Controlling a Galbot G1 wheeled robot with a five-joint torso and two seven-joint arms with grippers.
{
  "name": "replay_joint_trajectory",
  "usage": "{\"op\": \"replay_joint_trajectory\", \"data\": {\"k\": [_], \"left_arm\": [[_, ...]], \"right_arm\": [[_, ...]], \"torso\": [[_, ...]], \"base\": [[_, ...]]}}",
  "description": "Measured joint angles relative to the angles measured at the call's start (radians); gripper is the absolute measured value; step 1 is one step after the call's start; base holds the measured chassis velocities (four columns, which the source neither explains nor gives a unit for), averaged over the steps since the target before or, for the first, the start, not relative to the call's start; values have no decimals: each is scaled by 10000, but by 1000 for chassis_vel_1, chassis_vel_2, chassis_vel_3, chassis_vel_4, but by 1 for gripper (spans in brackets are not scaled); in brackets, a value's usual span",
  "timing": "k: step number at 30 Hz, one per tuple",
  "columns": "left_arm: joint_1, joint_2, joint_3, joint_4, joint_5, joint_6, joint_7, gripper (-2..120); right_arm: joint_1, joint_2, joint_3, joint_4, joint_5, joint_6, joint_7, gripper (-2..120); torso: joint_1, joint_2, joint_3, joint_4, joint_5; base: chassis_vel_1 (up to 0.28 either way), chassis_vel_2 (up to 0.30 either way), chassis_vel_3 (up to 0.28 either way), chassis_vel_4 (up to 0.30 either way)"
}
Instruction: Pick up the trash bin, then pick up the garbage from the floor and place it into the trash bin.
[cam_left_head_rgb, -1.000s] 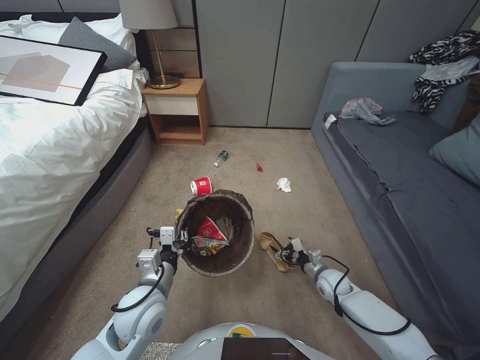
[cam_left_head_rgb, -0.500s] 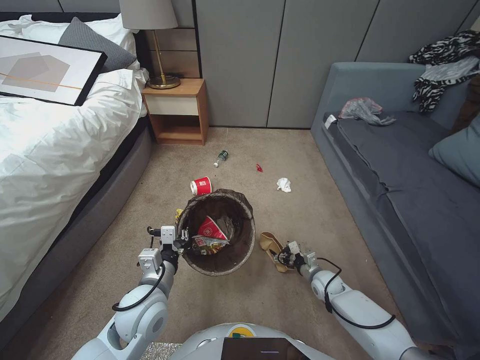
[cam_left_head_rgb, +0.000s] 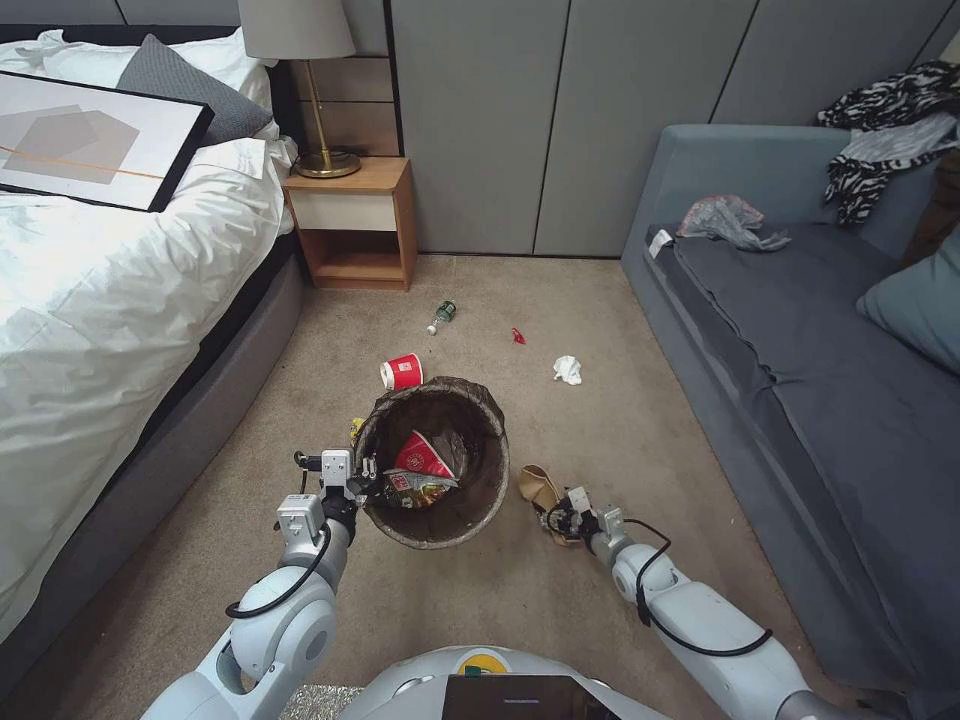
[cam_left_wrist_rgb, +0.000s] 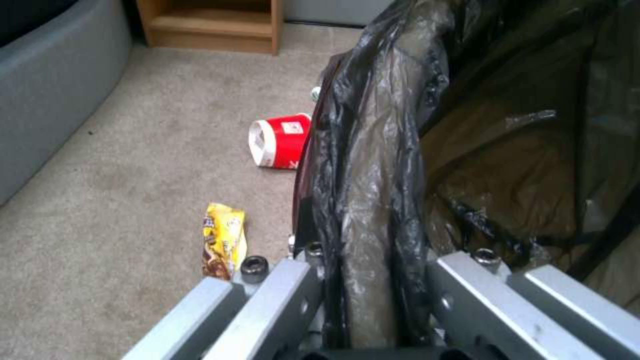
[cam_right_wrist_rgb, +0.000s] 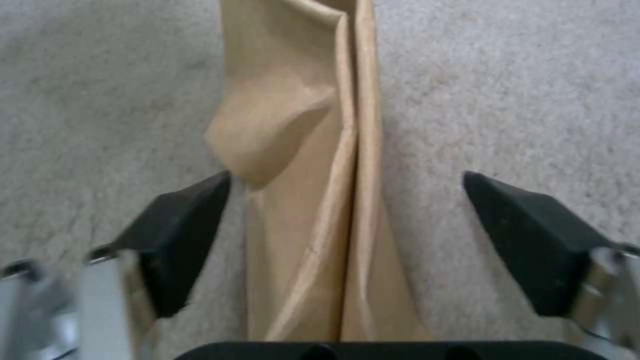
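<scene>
Nearest the robot, the right pincer (cam_left_head_rgb: 558, 519) sits low over the carpet (cam_left_head_rgb: 600, 420), released, with one black pad on either side of the crumpled brown paper bag (cam_right_wrist_rgb: 307, 200); in the right wrist view one pad is just at the bag's bulge and the other is apart from it. Over the last second this arm has come down toward the carpet and lined up along the bag, so the reach appears finished and a closing grip is judged to be the step in hand. The left pincer (cam_left_head_rgb: 362, 478) is clenched on the left rim of the trash bin, and the left wrist view shows the dark liner (cam_left_wrist_rgb: 373, 200) pinched between its fingers; the bin has kept its place throughout. Inside the bin lie a red paper cup (cam_left_head_rgb: 424, 456) and a snack wrapper (cam_left_head_rgb: 415, 488), so the task is judged partly done. A yellow snack wrapper (cam_left_wrist_rgb: 223, 239) lies on the carpet just beside the bin. Beyond the bin, a second red-and-white paper cup (cam_left_head_rgb: 402, 372) lies on its side near the far rim. Farther out lie a white tissue wad (cam_left_head_rgb: 568, 370), a tiny red scrap (cam_left_head_rgb: 518, 335) and a green-labelled bottle (cam_left_head_rgb: 441, 316), all untouched. The bag is thin and creased, so a shallow pinch could slip.
</scene>
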Motion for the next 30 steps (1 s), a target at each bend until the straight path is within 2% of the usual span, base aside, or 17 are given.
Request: {"op": "replay_joint_trajectory", "data": {"k": [3, 4, 11, 12, 18, 22, 23, 30], "left_arm": [[-8, 33, -6, 0, -21, -2, -4, 2], [-8, 33, -6, 0, -21, -2, -4, 2], [-14, 33, 49, 0, -23, -9, -8, 2], [-14, 33, 49, 0, -23, -9, -8, 2], [-5, 64, 64, -16, -18, -10, -17, 2], [10, 71, 64, -33, -14, -10, -20, 2], [26, 73, 66, -41, -8, -10, -20, 2], [71, 64, 69, -101, 12, -10, -24, 2]], "right_arm": [[-80, -59, -7, 128, -14, 40, -36, 67], [-80, -59, -7, 128, -14, 40, -36, 67], [-214, -205, 46, 495, -5, 45, 78, 38], [-214, -205, 46, 495, -5, 45, 78, 38], [-300, -264, 123, 669, 15, 89, 329, 14], [-313, -262, 146, 712, 15, 90, 444, 6], [-320, -253, 179, 761, 10, 90, 552, 0], [-359, -237, 395, 1201, 6, 101, 1113, 0]], "torso": [[0, 0, 1, 1, 3], [0, 0, 1, 1, 3], [0, -1, 1, 0, 3], [0, -1, 1, 0, 3], [0, -2, 2, -1, 5], [0, -2, 2, -2, 5], [0, -1, 1, -1, 4], [0, -2, 2, -1, 3]], "base": [[0, 0, 0, 0], [0, 0, 0, 0], [0, 0, 0, 0], [0, 0, 0, 0], [0, 0, 0, 0], [0, 0, 0, 0], [0, 0, 0, 0], [0, 0, 0, 0]]}}
